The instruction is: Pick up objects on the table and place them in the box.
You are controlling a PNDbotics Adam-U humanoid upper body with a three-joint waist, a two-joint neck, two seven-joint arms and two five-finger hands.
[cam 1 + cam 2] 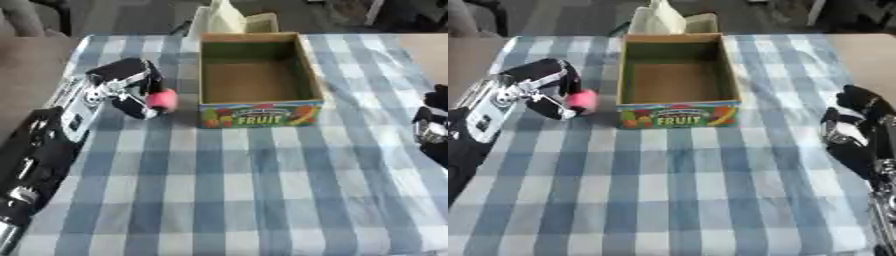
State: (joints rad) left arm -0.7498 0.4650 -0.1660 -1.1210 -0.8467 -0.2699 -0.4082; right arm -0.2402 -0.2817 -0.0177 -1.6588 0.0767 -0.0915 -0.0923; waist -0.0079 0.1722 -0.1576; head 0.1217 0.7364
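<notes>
My left hand (129, 90) hovers left of the box, its fingers curled round a small pink object (162, 100). The cardboard box (258, 107), with "FRUIT" printed on its front, stands open at the table's far middle, and its inside looks bare. The pink object is just left of the box's front left corner, outside it. My right hand (852, 127) hovers at the right edge of the table, away from the box, with its fingers relaxed and holding nothing.
The table carries a blue and white checked cloth (245, 190). A white, pale container (229, 21) stands right behind the box. Chairs and floor lie beyond the far edge.
</notes>
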